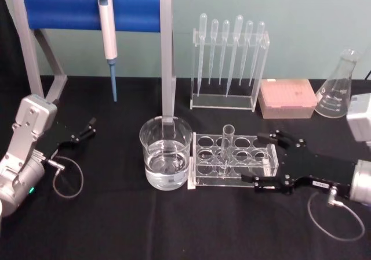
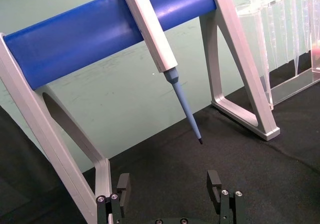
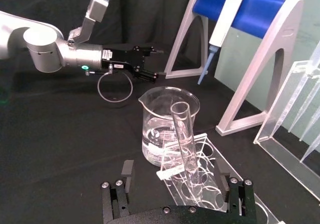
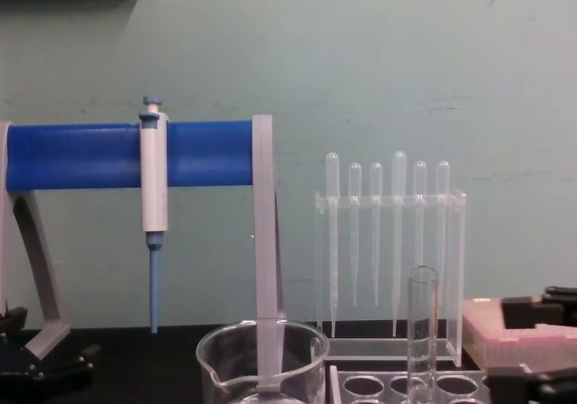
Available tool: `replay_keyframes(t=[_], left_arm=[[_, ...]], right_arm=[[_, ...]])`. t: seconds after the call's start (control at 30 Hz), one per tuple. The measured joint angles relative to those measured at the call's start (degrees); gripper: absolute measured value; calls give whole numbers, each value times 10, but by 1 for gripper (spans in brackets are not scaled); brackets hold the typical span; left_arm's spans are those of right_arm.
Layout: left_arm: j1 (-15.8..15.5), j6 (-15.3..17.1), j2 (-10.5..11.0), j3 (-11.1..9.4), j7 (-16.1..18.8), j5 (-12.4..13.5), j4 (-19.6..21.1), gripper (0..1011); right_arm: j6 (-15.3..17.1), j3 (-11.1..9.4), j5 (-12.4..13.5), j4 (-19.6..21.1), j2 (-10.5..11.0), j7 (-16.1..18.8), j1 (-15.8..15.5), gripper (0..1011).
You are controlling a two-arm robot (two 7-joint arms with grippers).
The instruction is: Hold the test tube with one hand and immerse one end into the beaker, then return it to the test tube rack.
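From where I stand, the blue-barred stand (image 1: 69,10) is the biggest thing on the black table (image 1: 174,231), and a micropipette (image 1: 107,22) hangs from it. Behind, a clear holder (image 1: 229,100) carries six pipettes (image 1: 237,51). Mid-table, the rack (image 1: 203,155) lies just beside the beaker (image 1: 165,152), which is a little under half full of clear liquid. The flask (image 1: 339,86) at far right looks empty, and a pink box (image 1: 287,97) sits next to it.

The right gripper (image 1: 258,158) has its fingers spread wide, one on each side of the rack's right end, holding nothing. The left gripper (image 1: 88,128) rests open at the left, well apart from the beaker. The tube (image 1: 228,144) stands upright in a rack hole, clear of both grippers. It seems empty, though I can't be sure.
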State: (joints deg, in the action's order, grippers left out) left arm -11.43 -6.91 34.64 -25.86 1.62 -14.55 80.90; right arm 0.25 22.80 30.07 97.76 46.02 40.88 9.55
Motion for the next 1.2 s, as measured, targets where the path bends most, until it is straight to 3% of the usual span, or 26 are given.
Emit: replay_keyframes(t=[0.2,0.57,1.2], left_arm=[[0,0,0,0,0,0,0,1000],[0,0,0,0,0,0,0,1000],[0,0,0,0,0,0,0,1000]], right_arm=[[24,27,-10,-21,-25,-1,40,1003],[41,61,-24,-64,-66,-8,97,1003],[43,78,-21,-88,-86,-10,117,1003]])
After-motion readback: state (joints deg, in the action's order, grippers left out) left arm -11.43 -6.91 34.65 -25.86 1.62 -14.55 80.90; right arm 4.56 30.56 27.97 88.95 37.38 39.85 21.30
